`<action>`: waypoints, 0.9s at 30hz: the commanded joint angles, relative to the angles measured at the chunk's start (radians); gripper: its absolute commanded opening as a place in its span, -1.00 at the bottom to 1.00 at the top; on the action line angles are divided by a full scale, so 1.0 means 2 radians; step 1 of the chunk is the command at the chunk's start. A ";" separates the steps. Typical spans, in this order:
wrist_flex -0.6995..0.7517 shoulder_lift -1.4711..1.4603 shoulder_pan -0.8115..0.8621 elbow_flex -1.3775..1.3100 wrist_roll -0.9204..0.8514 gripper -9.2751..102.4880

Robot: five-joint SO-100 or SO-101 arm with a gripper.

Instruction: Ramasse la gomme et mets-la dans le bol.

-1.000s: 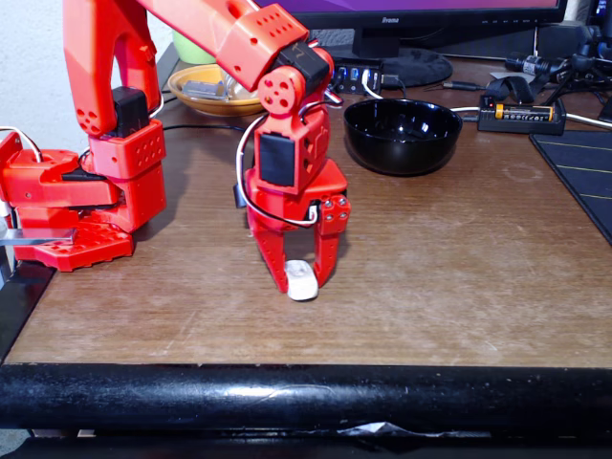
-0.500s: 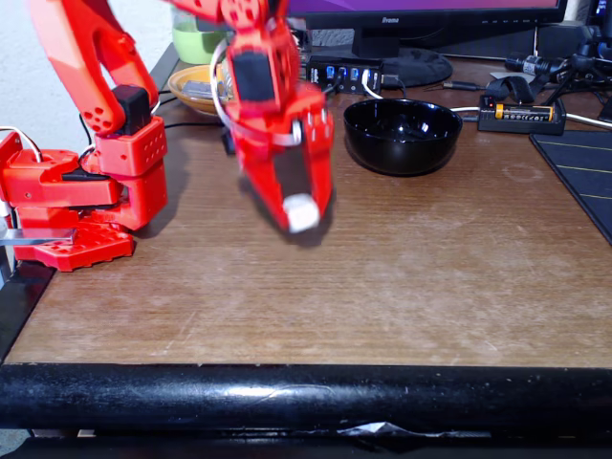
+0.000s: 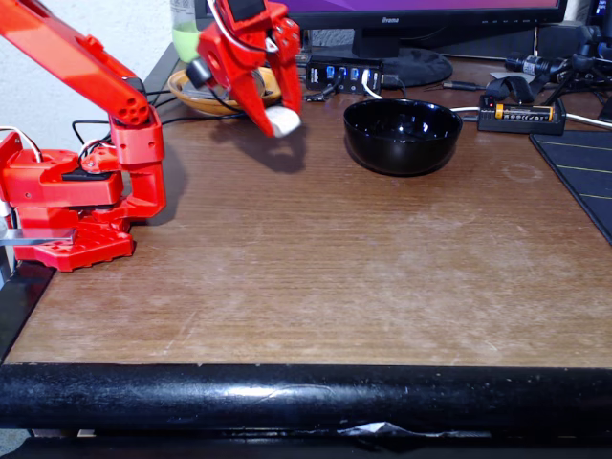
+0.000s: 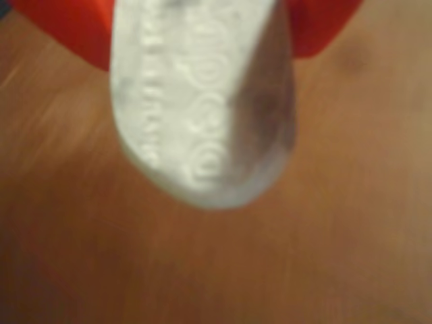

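Note:
My red gripper (image 3: 279, 117) hangs in the air at the back left of the wooden table, shut on the small white eraser (image 3: 283, 120). Close up in the wrist view, the worn, rounded eraser (image 4: 202, 108) pokes out between the red fingers (image 4: 64, 34), with the table far below it. The black bowl (image 3: 403, 135) stands on the table to the right of the gripper in the fixed view, about a bowl's width away, and looks empty.
The arm's red base (image 3: 76, 201) sits at the left edge. Behind the gripper is an orange dish (image 3: 206, 96) and a green cup (image 3: 186, 43). A monitor stand (image 3: 402, 62), USB hub, battery holder (image 3: 521, 115) and dark mat (image 3: 583, 182) line the back and right.
The gripper has lifted the eraser off the table near the front and carried it up and back, now hanging left of the bowl.

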 commanded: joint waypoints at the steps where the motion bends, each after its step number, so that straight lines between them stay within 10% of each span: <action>1: 0.018 0.004 -0.061 -0.071 0.037 -0.94; 27: -0.026 -0.358 -0.049 -0.436 0.095 -0.94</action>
